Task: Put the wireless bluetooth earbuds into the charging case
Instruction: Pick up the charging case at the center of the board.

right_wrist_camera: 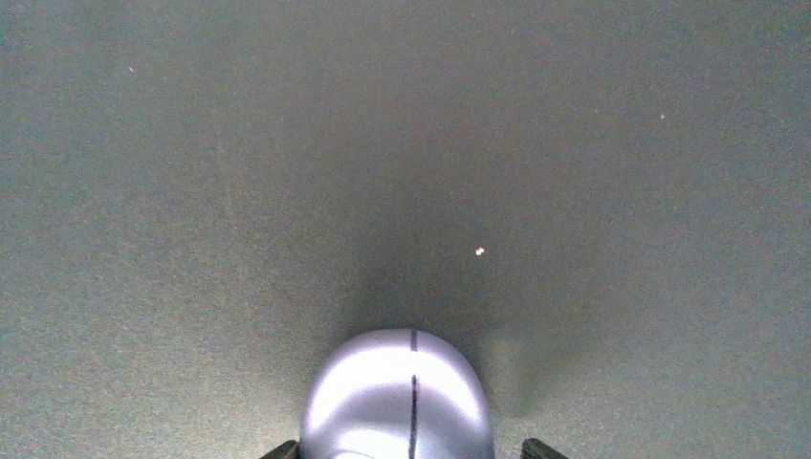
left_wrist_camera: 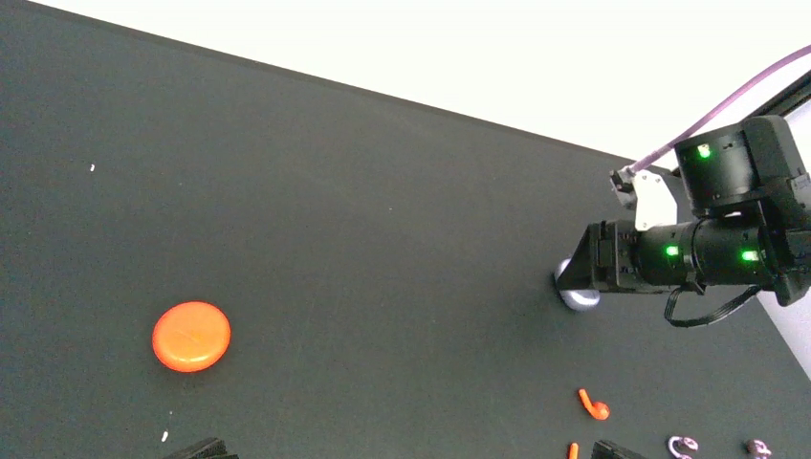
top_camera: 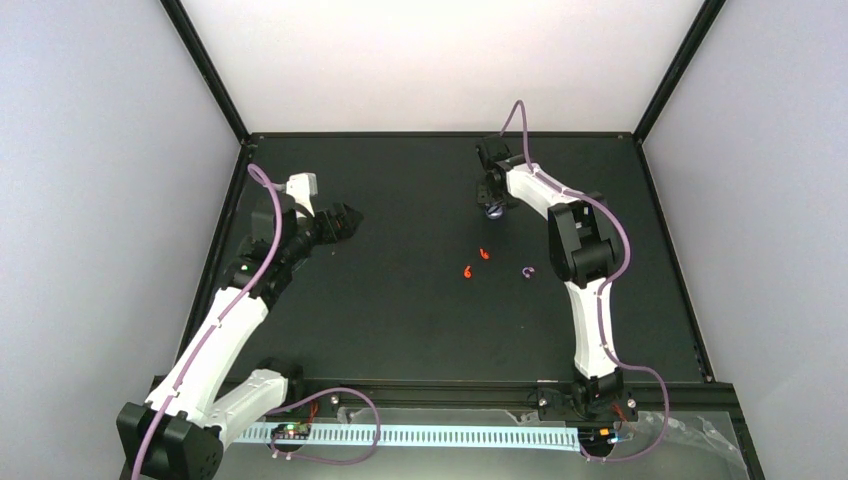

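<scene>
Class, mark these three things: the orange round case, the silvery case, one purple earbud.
orange round case (left_wrist_camera: pixel 191 336), left wrist view, centre of its top.
silvery case (right_wrist_camera: pixel 373 392), right wrist view, shell left of the seam.
purple earbud (top_camera: pixel 527 271), top external view, middle of its hook.

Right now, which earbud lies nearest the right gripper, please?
The rearmost red-orange earbud; its red-orange twin and the purple earbuds lie farther from the right gripper.

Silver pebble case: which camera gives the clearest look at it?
The right wrist view: the silver case sits large at the bottom edge, its dark seam line plain. The left wrist view shows only a pale sliver of it; the top view, just a tiny blob.
</scene>
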### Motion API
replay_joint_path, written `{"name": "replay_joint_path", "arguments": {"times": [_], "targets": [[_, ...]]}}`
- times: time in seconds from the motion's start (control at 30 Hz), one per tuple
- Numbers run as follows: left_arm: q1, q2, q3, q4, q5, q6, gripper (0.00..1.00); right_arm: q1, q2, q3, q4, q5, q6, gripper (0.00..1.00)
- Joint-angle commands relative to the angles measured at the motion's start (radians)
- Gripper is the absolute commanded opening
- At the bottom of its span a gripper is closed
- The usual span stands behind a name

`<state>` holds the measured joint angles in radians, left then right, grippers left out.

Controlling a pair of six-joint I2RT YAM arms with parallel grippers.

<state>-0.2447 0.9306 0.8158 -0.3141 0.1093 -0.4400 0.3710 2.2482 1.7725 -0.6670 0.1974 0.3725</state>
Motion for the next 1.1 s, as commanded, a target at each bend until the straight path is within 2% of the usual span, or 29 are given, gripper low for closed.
{"name": "replay_joint_path", "arguments": {"times": [0.0, 0.3, 0.47, 0.63, 0.93, 1.07], "targets": [[-0.006, -0.016, 0.004, 0.015, 0.005, -0.007, 0.99, 0.006, 0.027, 0.015, -0.032, 0.007, -0.001, 0.58], [-0.007, -0.018, 0.003, 0.015, 0.004, -0.007, 0.99, 0.011, 0.041, 0.007, -0.041, -0.012, -0.007, 0.59], [-0.006, -0.018, 0.002, 0.015, 0.002, -0.008, 0.99, 0.013, 0.044, 0.003, -0.045, -0.025, -0.007, 0.52], [-0.006, -0.018, 0.003, 0.015, 0.002, -0.006, 0.99, 0.013, 0.020, -0.027, -0.030, -0.026, -0.007, 0.39], [-0.009, -0.040, 0.010, 0.002, -0.035, -0.002, 0.99, 0.033, -0.243, -0.201, 0.098, -0.035, -0.005, 0.34], [-0.023, -0.041, 0.009, 0.010, -0.040, -0.011, 0.99, 0.089, -0.444, -0.356, 0.172, -0.047, -0.002, 0.33]]}}
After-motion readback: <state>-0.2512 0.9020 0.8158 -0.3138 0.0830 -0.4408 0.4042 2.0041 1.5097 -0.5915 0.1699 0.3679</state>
